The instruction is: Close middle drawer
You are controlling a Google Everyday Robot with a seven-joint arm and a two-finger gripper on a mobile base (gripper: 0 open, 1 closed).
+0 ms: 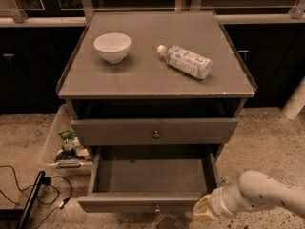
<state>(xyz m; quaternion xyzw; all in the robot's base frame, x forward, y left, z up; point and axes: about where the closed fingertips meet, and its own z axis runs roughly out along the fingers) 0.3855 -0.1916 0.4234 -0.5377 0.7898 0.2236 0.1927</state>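
The middle drawer (pixel 143 202) is pulled far out of the grey-brown cabinet. Its low front panel sits at the bottom of the view, with a small brass knob (pixel 156 208) at its centre, and its inside looks empty. My gripper (pixel 202 209), with yellowish tips on a white arm (pixel 259 194), is low at the right end of that front panel, touching it or very close to it.
The drawer above (pixel 155 130) has a taller front and stands slightly out. On the cabinet top (pixel 143 75) are a white bowl (pixel 112 46) and a plastic bottle (pixel 186 61) lying on its side. A white bin (pixel 52 142) with items and cables (pixel 28 194) lie on the floor at left.
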